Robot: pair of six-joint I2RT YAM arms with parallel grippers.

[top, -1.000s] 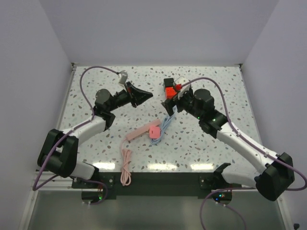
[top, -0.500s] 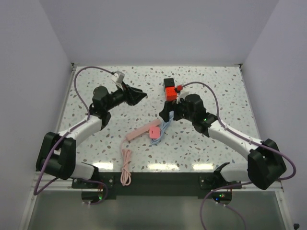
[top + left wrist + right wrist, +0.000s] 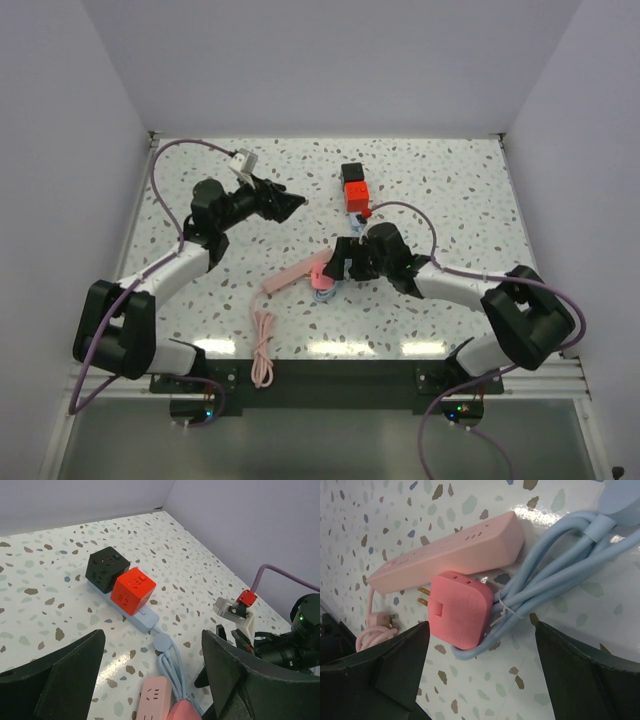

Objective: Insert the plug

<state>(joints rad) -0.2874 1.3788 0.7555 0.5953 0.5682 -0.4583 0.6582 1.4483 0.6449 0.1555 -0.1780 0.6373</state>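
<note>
Near the middle of the table [image 3: 200, 300], the pink plug [image 3: 461, 609] lies flat just beside the pink power strip [image 3: 450, 555], its two prongs pointing along the strip's side. A bundled blue cable [image 3: 555, 570] presses against the plug's other edge; it may partly run under it, though that is hard to tell. The cable leads up to a red cube socket [image 3: 132, 590] and a black cube socket [image 3: 107, 569] sitting side by side. The right claw [image 3: 485, 675] hangs over the plug, spread wide and holding nothing. The left claw [image 3: 152, 680] is wide too, and empty.

A second ago the right claw stood beside the red cube; it has since swung down over the plug. The left claw was then pinched shut and has opened.
</note>
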